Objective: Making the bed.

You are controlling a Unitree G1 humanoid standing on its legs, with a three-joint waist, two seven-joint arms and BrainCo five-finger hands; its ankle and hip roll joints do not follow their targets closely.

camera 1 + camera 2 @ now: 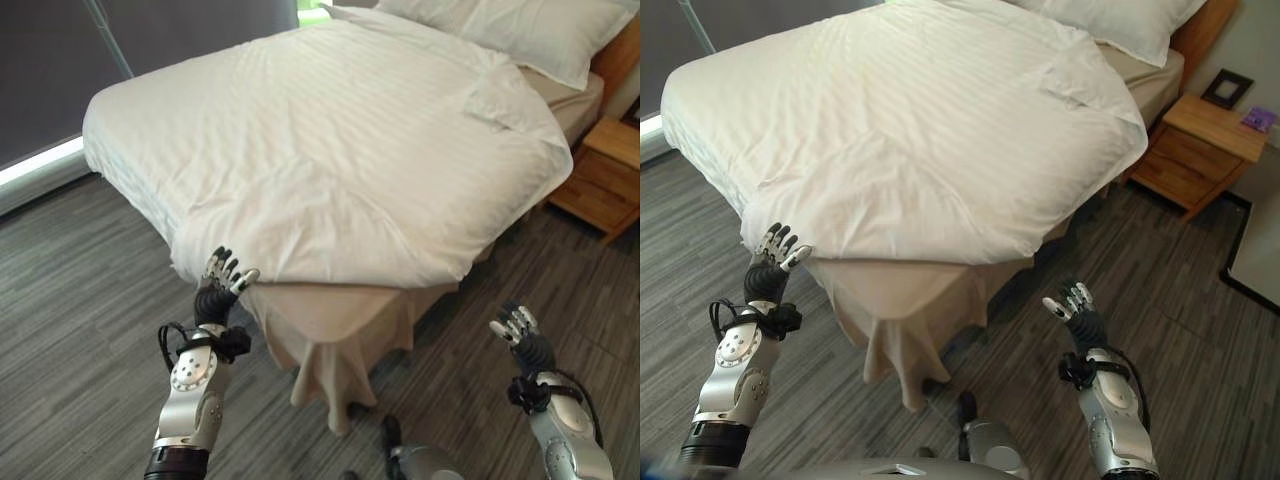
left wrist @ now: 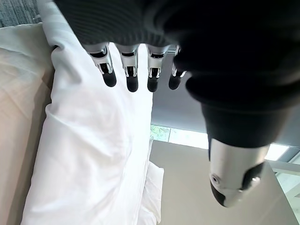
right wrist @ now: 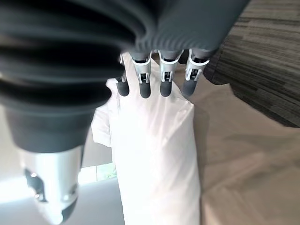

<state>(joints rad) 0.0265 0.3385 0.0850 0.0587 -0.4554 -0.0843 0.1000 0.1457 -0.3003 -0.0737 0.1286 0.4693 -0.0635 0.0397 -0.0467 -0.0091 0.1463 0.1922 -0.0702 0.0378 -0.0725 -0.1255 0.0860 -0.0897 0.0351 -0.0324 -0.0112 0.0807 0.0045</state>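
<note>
A white striped duvet covers the bed, its near corner hanging over the beige bed skirt. Two white pillows lie at the head, far right. My left hand is raised just in front of the duvet's near left edge, fingers straight and open, holding nothing; its wrist view shows the duvet past the fingertips. My right hand hovers open over the floor, off the bed's near right side, apart from the duvet.
A wooden nightstand stands beside the bed at the right, with a small dark frame on it. Dark curtains hang behind the bed's far left side. Grey striped carpet surrounds the bed.
</note>
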